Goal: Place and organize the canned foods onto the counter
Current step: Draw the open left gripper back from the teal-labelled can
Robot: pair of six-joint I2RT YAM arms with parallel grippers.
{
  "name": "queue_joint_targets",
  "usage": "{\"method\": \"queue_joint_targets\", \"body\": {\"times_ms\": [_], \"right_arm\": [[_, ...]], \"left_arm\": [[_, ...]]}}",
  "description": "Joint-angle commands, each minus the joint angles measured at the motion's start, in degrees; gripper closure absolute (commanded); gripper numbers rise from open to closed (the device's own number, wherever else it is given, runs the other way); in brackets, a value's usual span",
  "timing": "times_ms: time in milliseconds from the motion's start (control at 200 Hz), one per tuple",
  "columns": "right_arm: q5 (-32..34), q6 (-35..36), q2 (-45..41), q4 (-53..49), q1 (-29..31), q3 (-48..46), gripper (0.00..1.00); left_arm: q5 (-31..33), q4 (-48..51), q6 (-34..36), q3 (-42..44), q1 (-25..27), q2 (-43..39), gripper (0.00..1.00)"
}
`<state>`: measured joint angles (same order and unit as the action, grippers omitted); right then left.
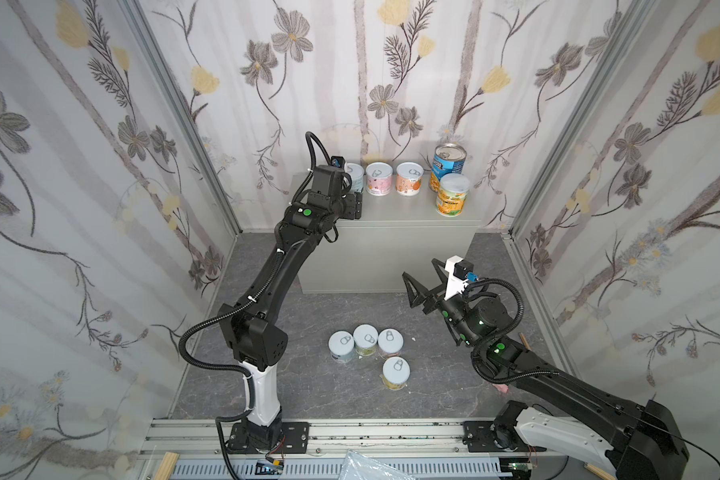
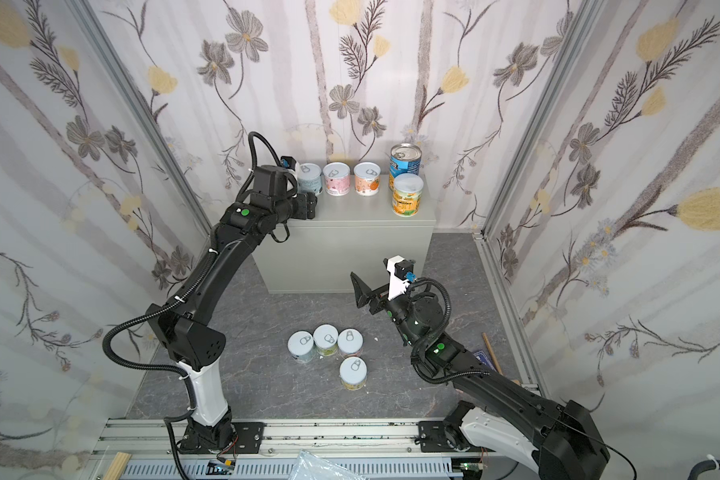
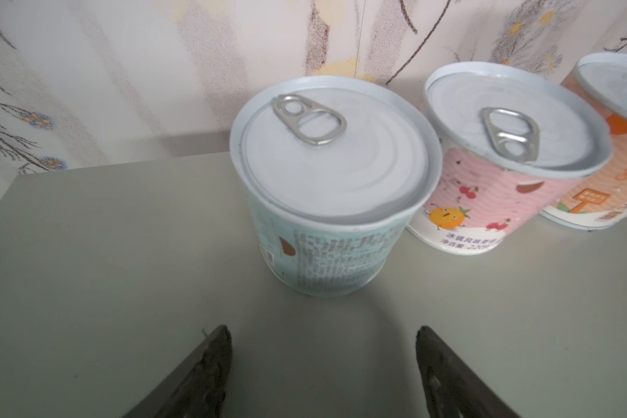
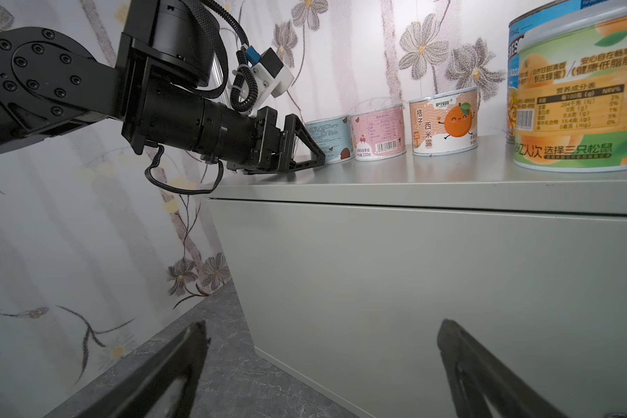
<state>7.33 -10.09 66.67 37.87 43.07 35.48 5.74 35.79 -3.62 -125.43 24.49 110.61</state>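
Atop the counter (image 1: 400,216): left pincer (image 3: 323,329) released

Just ahead of its spread, empty jaws a pale blue can (image 3: 333,202) stands upright, touching neither jaw, in a row with a pink can (image 3: 504,181) and an orange can (image 4: 444,121). Right pincer (image 4: 322,323), spread wide and empty, faces the counter's front; four cans (image 1: 366,338) stand on the floor (image 1: 308,395) below and beside it.

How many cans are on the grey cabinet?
5. Teal can, pink can and orange can in a back row; blue can at right rear, yellow can before it. None looks hidden.
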Motion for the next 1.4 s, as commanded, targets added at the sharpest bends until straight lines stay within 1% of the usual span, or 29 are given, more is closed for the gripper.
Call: {"method": "queue_joint_targets", "body": {"times_ms": [0, 145, 220, 360, 645, 854, 944, 1019, 1099, 1219, 1394], "right_arm": [[-0.91, -0.64, -0.55, -0.20, 0.00, -0.46, 0.00], [-0.21, -0.64, -1.11, -0.25, 0.00, -0.95, 0.00], [0.04, -0.64, -1.28, -0.26, 0.01, -1.00, 0.00], [0.14, -0.46, -1.28, -0.25, 0.01, -0.99, 0.00], [0.31, -0.39, -1.27, -0.37, 0.00, -0.95, 0.00], [-0.04, -0.76, -1.53, -0.57, 0.03, -1.07, 0.00], [-0.21, -0.81, -1.80, -0.69, 0.01, -1.47, 0.00], [-0.39, -0.56, -1.69, -1.52, 0.00, -1.49, 0.00], [-0.30, -0.24, -1.63, -1.94, 0.00, -1.46, 0.00], [0.29, -0.07, -1.28, -2.42, -0.02, -1.47, 0.00], [0.24, 0.68, -0.22, -4.08, -0.02, -0.29, 0.00]], "left_arm": [[1.56, -1.36, 0.29, -1.00, -0.07, 1.00, 0.19], [2.08, 1.70, 0.46, -6.42, -0.15, 4.78, 0.20], [2.66, 1.56, 0.37, -7.58, -0.11, 5.73, 0.21], [3.99, 0.21, 0.52, -7.82, -0.14, 6.46, 0.21], [6.31, 0.50, 0.86, -8.43, -0.31, 7.08, 0.21], [7.36, 1.18, 0.06, -8.56, -0.23, 6.83, 0.18], [5.00, 2.22, -0.67, -7.75, -0.24, 5.46, 0.15], [2.41, 1.69, -1.12, -5.38, -0.18, 3.23, 0.12], [1.12, 1.31, -1.40, -2.89, 0.18, 0.64, 0.11], [0.87, 0.48, -1.03, 1.15, 1.12, -3.62, 0.06], [2.50, -1.33, -1.35, 8.57, 2.13, -10.89, 0.00]]}}
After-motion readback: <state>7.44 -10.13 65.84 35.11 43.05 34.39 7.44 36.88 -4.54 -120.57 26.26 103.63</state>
